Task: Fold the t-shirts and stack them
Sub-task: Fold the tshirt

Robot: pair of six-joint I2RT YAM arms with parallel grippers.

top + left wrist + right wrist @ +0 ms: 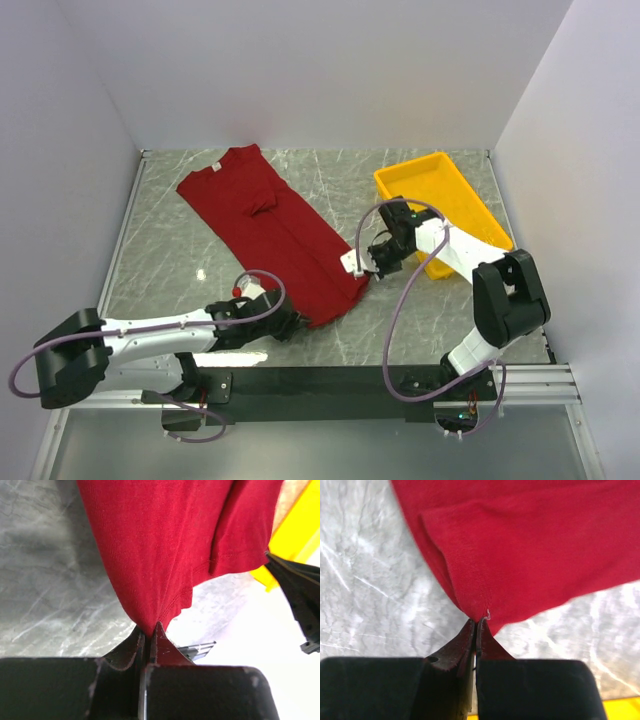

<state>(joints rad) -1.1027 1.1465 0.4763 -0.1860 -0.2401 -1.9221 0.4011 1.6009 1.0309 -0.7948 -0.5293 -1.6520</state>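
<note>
Top external view: a dark red t-shirt (265, 225) lies spread diagonally on the marble surface (160, 260), near a yellow tray (455, 190). Both the left claw (295, 322) and the right claw (360, 268) are clamped on its near hem corners.

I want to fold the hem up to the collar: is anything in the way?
Nothing visible. The left pincer and right pincer are shut on the shirt's hem corners; the cloth up to the collar lies bare, and the tray sits off to the right.
</note>
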